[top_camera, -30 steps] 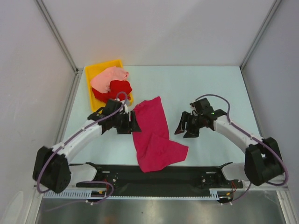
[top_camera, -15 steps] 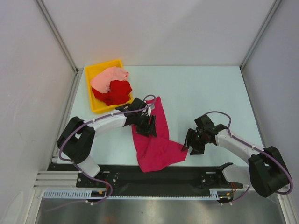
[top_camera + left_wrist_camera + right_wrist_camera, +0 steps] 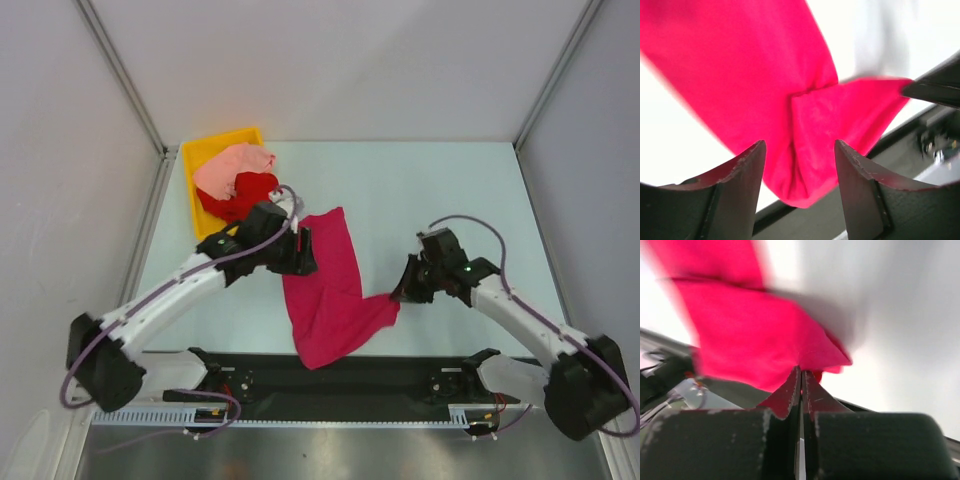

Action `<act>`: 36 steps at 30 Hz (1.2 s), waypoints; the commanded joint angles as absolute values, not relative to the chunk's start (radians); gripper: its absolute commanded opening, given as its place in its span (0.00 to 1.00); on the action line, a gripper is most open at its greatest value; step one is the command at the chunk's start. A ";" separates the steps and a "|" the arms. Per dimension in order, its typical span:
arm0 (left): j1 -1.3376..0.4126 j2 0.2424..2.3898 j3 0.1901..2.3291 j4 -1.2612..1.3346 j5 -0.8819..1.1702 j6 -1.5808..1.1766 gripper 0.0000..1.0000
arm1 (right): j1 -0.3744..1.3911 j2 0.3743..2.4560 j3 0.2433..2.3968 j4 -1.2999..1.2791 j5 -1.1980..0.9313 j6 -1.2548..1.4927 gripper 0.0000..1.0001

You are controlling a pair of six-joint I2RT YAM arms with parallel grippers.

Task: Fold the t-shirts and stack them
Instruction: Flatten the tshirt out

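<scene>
A magenta-crimson t-shirt [image 3: 330, 285] lies crumpled on the table's middle, also filling the left wrist view [image 3: 765, 75] and the right wrist view [image 3: 750, 330]. My left gripper [image 3: 304, 252] hovers at its upper left edge, open [image 3: 799, 150] with nothing between the fingers. My right gripper [image 3: 401, 289] is shut on the shirt's right corner [image 3: 801, 371]. A bright red t-shirt [image 3: 240, 195] and a pale salmon-pink t-shirt [image 3: 232, 164] lie heaped in the bin.
The yellow bin [image 3: 197, 153] stands at the back left of the table. A black rail [image 3: 340, 378] runs along the near edge, just under the magenta shirt's lower end. Grey walls close in both sides.
The right gripper closed on the magenta shirt's right corner. The left gripper swung over the shirt, then drew back toward its upper left edge, still open.
</scene>
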State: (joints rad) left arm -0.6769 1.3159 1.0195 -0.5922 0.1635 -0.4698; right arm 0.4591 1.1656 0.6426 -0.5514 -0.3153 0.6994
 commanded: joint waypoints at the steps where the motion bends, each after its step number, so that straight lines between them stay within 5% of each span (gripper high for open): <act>1: -0.681 1.117 1.081 -0.663 -0.098 -0.503 0.64 | 0.463 0.942 0.842 -0.528 -0.246 0.664 0.00; 9: -0.680 0.810 1.146 -0.698 -0.206 -0.574 0.72 | 0.463 0.934 1.553 -0.284 -0.152 0.643 0.00; 22: -0.680 0.752 1.184 -0.773 -0.201 -0.580 0.74 | 0.494 1.344 2.181 -0.235 -0.380 0.715 0.00; 31: -0.680 0.687 1.152 -0.831 -0.271 -0.578 0.77 | 0.555 1.492 2.353 -0.175 -0.381 0.827 0.00; 36: -0.680 0.707 1.161 -0.845 -0.278 -0.554 0.77 | 0.552 1.402 2.227 -0.383 -0.120 0.707 0.00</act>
